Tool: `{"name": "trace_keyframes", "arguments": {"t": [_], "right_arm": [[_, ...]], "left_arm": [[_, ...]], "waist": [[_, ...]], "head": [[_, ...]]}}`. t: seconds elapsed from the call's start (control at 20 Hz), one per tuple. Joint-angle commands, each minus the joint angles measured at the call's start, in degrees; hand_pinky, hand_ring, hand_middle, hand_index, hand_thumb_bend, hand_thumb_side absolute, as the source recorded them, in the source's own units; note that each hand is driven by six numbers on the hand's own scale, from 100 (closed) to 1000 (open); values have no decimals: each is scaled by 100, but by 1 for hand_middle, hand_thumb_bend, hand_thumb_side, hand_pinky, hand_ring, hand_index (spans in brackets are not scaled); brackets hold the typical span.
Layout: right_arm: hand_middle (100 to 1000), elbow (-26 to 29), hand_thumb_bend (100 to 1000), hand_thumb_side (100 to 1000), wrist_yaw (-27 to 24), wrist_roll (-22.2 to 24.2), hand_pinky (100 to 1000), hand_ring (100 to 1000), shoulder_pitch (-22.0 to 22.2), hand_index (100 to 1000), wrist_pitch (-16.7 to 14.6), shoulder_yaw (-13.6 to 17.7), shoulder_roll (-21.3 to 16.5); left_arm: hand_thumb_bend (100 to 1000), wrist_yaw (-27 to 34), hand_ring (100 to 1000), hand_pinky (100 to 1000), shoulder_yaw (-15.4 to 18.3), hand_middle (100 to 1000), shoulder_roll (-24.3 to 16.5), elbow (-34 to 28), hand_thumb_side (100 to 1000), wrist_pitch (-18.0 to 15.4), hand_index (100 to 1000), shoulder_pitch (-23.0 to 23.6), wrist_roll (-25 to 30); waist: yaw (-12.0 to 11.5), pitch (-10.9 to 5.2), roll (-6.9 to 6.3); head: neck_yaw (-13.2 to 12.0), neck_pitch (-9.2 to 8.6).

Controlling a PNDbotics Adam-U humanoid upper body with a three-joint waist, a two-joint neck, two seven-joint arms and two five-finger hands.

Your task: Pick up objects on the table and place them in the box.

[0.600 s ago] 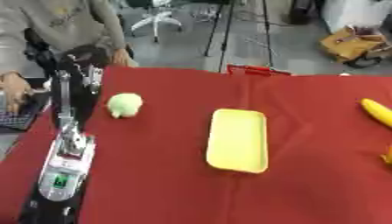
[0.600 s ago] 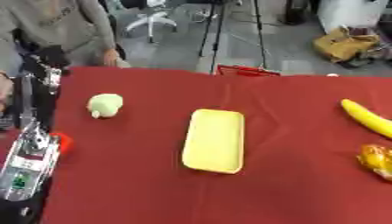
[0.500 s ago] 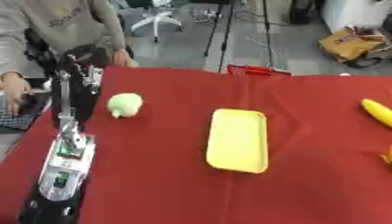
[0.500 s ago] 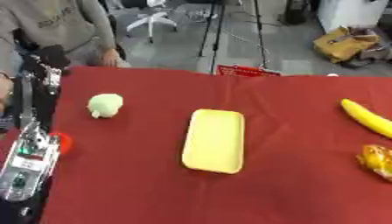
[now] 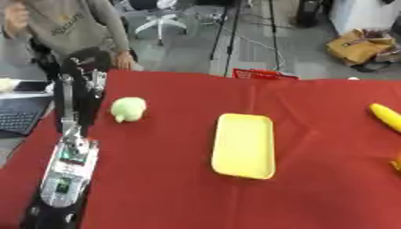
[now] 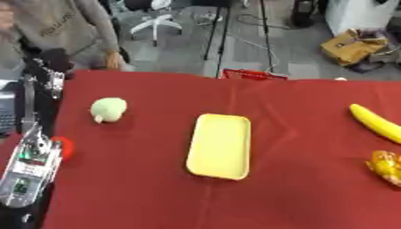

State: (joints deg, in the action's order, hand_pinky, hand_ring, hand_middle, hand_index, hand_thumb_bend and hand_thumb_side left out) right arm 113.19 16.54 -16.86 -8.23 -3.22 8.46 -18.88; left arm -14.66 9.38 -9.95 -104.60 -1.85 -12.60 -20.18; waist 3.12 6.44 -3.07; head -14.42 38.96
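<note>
We note a shallow yellow rectangular tray [image 5: 244, 145] lying empty; the left hand [image 5: 82, 76] shows blurred, its fingers' state we cannot tell.

Left arm [image 5: 66, 152] comes up the left edge over the red surface [image 5: 164, 179], silver forearm with a green-lit board, black links above it. My left hand [image 5: 86, 62] is at the far left corner of the surface; can't tell the finger state. Pale green round object [image 5: 128, 108] sits just right of the arm. Yellow tray [image 5: 244, 144] lies flat mid-surface, well apart from it. Banana [image 5: 386, 117] at the right edge, a bit of orange thing [image 5: 396, 164] below it. Laptop [image 5: 19, 115] off the left edge.
</note>
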Motion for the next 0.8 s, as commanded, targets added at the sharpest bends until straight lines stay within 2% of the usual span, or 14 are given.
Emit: {"name": "trace_keyframes", "arguments": {"t": [0.05, 0.3, 0.65, 0.8], "right_arm": [[779, 125, 100, 672, 40, 24, 624, 690, -35, 849, -7, 30, -49], [779, 117, 100, 673, 43, 30, 624, 690, -30, 850, -3, 29, -53], [779, 107, 100, 674, 53, 37, 623, 690, -11, 850, 5, 36, -82], [780, 104, 100, 674, 55, 39, 624, 689, -12, 851, 5, 35, -94]], "left_arm": [[764, -32, 673, 650, 89, 756, -98, -100, 811, 23, 752, -43, -38], [777, -115, 682, 657, 243, 767, -299, 4, 808, 160, 772, 11, -91], [794, -616, 682, 663, 577, 764, -1083, 331, 770, 788, 771, 283, 52], [823, -875, 689, 681, 588, 765, -1375, 489, 725, 1037, 782, 444, 392]], "waist": [[4, 46, -24], [2, 46, -31], [7, 28, -70], [12, 19, -92]], "head": [[-20, -49], [-11, -57], [2, -51], [-10, -66]]}}
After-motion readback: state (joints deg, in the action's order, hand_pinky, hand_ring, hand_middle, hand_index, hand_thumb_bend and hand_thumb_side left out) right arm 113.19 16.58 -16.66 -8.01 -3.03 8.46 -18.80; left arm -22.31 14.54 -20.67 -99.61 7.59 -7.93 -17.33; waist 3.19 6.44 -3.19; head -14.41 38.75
